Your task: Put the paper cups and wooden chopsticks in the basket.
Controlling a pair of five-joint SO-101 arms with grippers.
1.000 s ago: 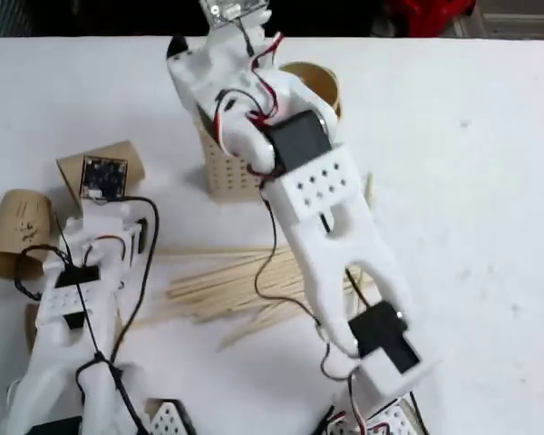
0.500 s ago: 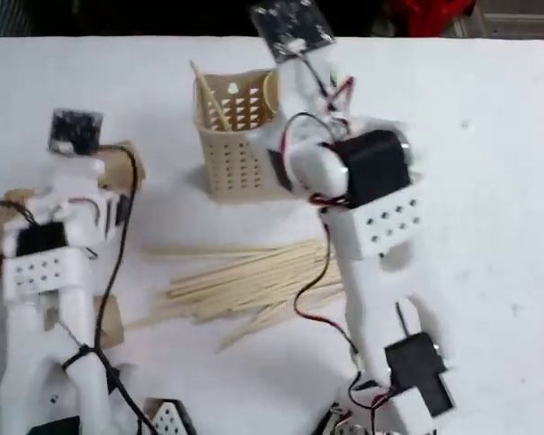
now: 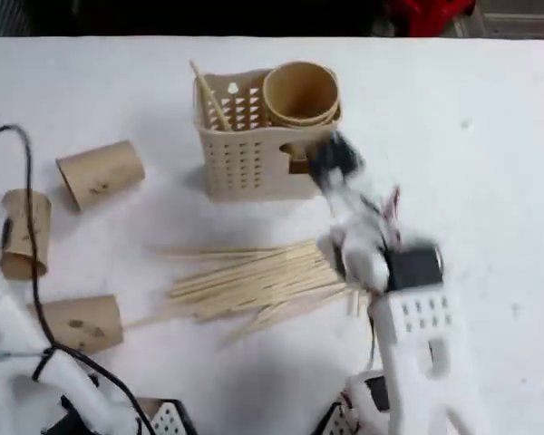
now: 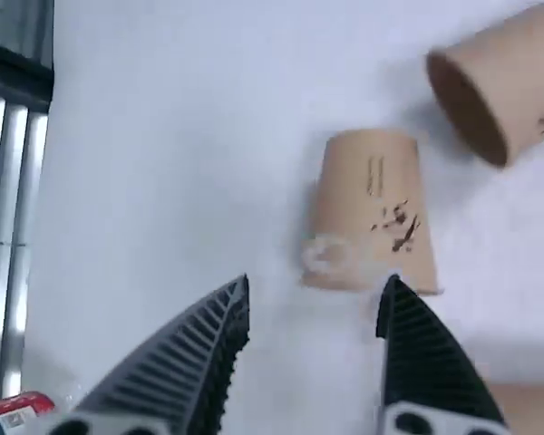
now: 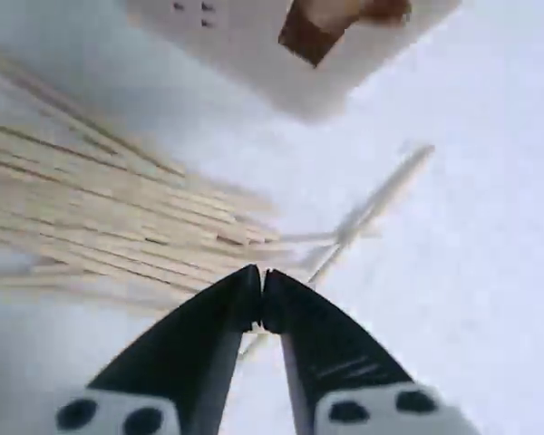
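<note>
1 pincer (image 4: 317, 288), mine: 2 black ribbed fingers (image 4: 199, 353) spread apart above the white table (image 4: 181, 136). 1 paper cup (image 4: 372, 213) lying just beyond my fingertips. 1 second paper cup (image 4: 499, 82) lying farther off, its open mouth showing.

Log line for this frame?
basket: cup, one chopstick | table: three cups, chopstick pile | left claw: open by one | right claw: shut at pile

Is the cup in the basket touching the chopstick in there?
Apart. High view: cup at one end of the basket, chopstick leaning at the other, gap between.
</note>
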